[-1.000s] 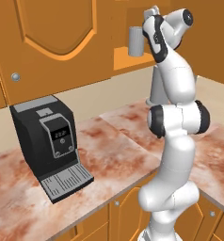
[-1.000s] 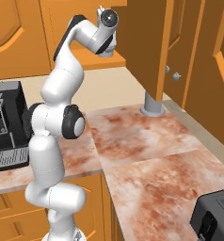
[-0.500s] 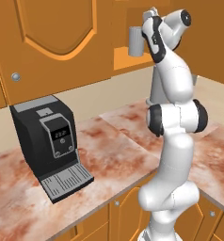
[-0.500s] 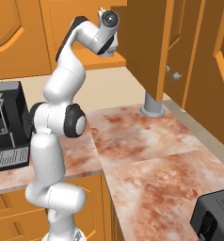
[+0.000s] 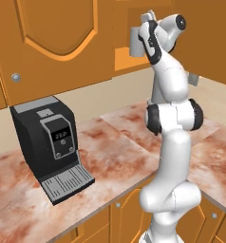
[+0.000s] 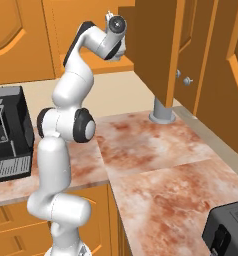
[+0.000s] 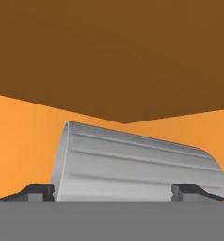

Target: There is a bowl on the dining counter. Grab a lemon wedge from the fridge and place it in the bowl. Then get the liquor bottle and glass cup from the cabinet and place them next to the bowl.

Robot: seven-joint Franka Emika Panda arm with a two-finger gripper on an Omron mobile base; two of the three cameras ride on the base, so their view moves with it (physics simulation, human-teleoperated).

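The arm stands tall off the counter (image 5: 110,152), stretched right up to the open cabinet (image 5: 129,59). Up there in the left base view sits the cup (image 5: 135,41), a grey tumbler on the cabinet's orange shelf, and the gripper (image 5: 144,37) is right at it, hand pressed in close beside the glass.

Switch to the hand view: the cup (image 7: 137,164) lies across the frame as a broad ribbed grey cylinder, reaching past the right one of the two dark fingertips (image 7: 36,192). The gripper (image 7: 116,194) has its jaws spread wide, the left tip by the cup's rim, the right one in front of its side, short of the far end. Whether the pads are pressing on the glass I cannot tell; the right tip overlaps its outline. Behind the cup, the orange cabinet floor and back wall, with a dark brown panel overhead.

From the right base view, the arm's upper links bend over toward the cabinet opening, the wrist (image 6: 115,30) tucked in by the open door (image 6: 158,50), whose edge hangs down in front. The cup itself is hidden behind the hand from this side.

Down on the marbled counter (image 6: 156,165), a black coffee machine (image 5: 51,147) sits to the left, well apart from the arm. A grey round base (image 6: 162,114) stands on the counter below the door, and a dark appliance (image 6: 226,232) pokes in at the lower right corner.
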